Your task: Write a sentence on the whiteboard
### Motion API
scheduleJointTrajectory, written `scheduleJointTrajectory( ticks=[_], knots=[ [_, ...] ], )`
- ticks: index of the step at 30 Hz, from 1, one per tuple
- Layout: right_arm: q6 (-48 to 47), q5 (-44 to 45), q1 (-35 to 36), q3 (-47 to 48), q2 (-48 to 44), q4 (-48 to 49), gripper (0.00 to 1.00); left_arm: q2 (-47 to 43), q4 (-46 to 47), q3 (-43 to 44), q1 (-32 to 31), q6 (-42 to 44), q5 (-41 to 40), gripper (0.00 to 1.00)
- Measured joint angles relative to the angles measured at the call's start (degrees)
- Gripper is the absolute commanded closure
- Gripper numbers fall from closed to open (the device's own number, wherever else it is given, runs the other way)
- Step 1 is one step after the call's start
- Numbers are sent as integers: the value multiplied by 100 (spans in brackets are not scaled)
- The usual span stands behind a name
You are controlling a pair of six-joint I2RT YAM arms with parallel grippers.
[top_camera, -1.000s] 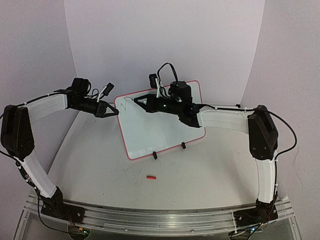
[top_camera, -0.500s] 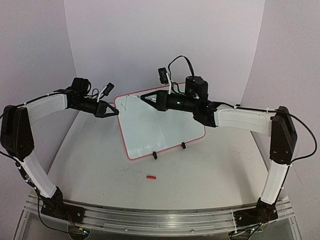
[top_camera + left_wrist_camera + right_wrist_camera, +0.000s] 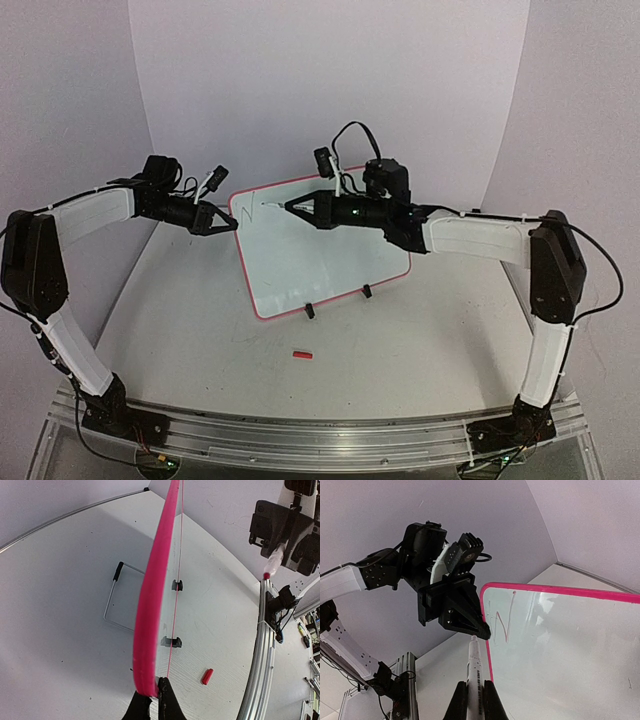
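Black left gripper [image 3: 216, 219]: fingers pressed together on the left edge of a rectangular glossy white whiteboard with a thin pink-red rim [image 3: 325, 255], pinching that rim.
Black right gripper [image 3: 300, 207]: clamped around a slim white-barrelled marker pen [image 3: 474, 666] that points left toward the board's upper left corner. The tip looks to sit just off the surface, though no view settles it.
Whiteboard: propped up and tilted back at mid tabletop, between the two arms, on two small black clip feet [image 3: 171, 641].
Thin handwritten letter "N" [image 3: 503, 623]: the only writing on the board, near its top left corner, just beside the left gripper.
Small red cylindrical cap [image 3: 302, 354]: lying on the pale grey tabletop [image 3: 430, 340] in front of the board, apart from it.
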Motion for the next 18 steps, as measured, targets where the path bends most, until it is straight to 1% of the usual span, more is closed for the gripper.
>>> scheduleJointTrajectory(
  ticks=[7, 18],
  knots=[
    [-39, 180, 0, 211, 370, -254, 100, 0, 0, 0, -13, 4, -2, 100],
    [-28, 592, 0, 489, 585, -296, 100, 0, 0, 0, -22, 17, -4, 100]
  ],
)
